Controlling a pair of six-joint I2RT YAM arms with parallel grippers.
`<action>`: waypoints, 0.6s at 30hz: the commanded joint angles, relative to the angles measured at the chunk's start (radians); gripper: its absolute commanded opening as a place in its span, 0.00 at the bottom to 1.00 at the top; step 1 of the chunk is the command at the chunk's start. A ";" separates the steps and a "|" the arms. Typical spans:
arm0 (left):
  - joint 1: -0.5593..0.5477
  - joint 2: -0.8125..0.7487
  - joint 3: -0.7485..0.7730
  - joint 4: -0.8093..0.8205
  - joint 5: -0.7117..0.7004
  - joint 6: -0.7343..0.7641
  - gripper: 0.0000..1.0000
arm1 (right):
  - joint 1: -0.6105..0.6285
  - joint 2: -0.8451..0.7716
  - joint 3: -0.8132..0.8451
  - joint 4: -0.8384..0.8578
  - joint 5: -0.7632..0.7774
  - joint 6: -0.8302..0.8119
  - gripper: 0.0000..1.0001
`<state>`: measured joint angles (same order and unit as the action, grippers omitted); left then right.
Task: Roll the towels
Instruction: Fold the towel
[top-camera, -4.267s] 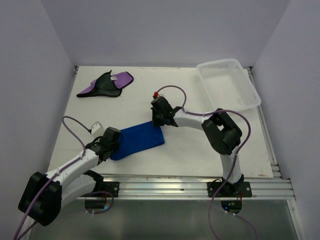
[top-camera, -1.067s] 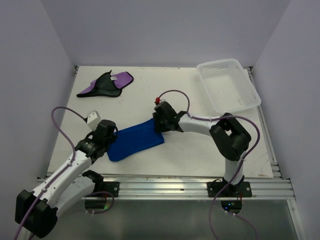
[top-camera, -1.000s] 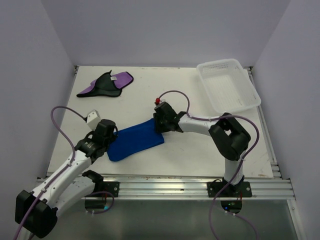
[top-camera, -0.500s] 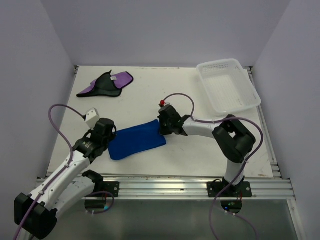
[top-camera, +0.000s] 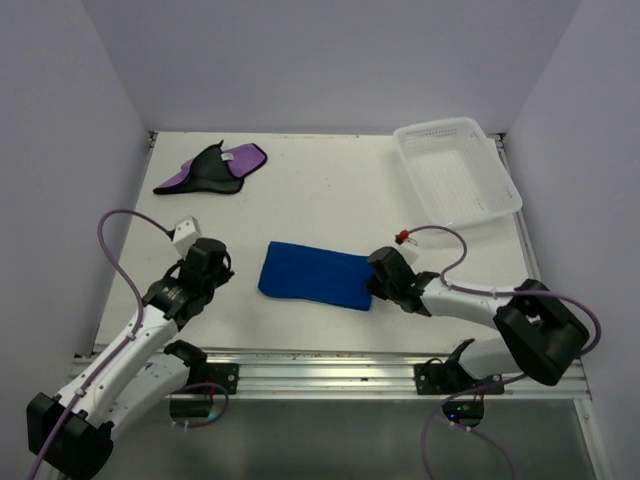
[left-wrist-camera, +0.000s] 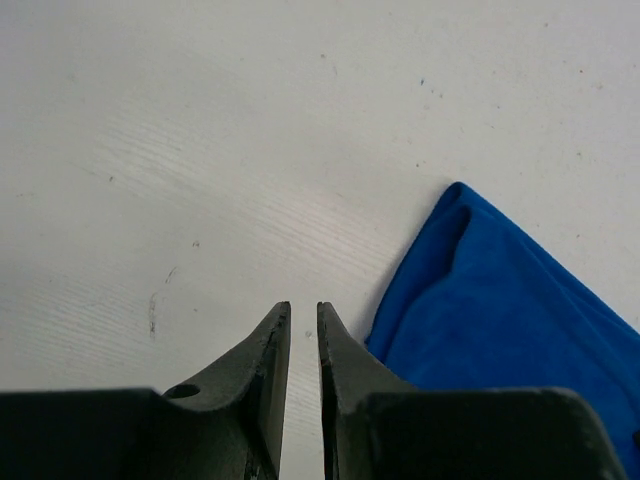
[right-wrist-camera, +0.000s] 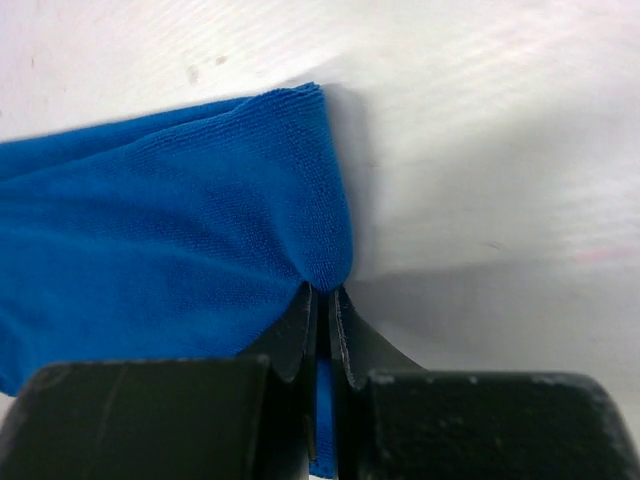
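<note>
My right gripper (right-wrist-camera: 322, 296) is clamped tight on the blue towel (top-camera: 315, 275). In the right wrist view a sliver of its fabric shows between the two fingers, and the cloth puckers up into the pinch. I hold it by the middle of its right-hand end, low and right of centre in the overhead view. The towel lies as a flat, long band across the lower middle of the table (top-camera: 330, 195), running from the centre toward the right and slightly down. I judge that gripping the middle of one end like this lets me draw the cloth out straight and gives me a starting edge to turn over for the roll. My left gripper (left-wrist-camera: 303, 312) has its jaws parted by only a narrow slit, with bare table showing through and nothing held. It hangs just beside the towel's left-hand corner, near but not touching, which I take as a place from which to pin or catch that end. The purple towel (top-camera: 215, 168) lies crumpled in the upper left, black side partly up and white tag showing, well apart from both arms. The mesh basket (top-camera: 455, 170) sits in the upper right. Neither towel is rolled yet, so I judge the task to be at an early stage.
</note>
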<state>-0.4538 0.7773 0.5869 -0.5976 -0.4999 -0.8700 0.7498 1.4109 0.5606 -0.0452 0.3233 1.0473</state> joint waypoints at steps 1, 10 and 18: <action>0.000 -0.016 -0.019 0.047 0.043 0.038 0.20 | -0.003 -0.099 -0.154 -0.039 0.161 0.325 0.00; 0.000 -0.023 -0.056 0.075 0.104 0.057 0.20 | -0.001 -0.217 -0.149 -0.190 0.214 0.295 0.09; 0.000 -0.035 -0.053 0.085 0.142 0.058 0.21 | -0.001 -0.282 -0.130 -0.225 0.160 0.218 0.43</action>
<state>-0.4538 0.7498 0.5297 -0.5610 -0.3855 -0.8268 0.7506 1.1671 0.4110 -0.1726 0.4599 1.2984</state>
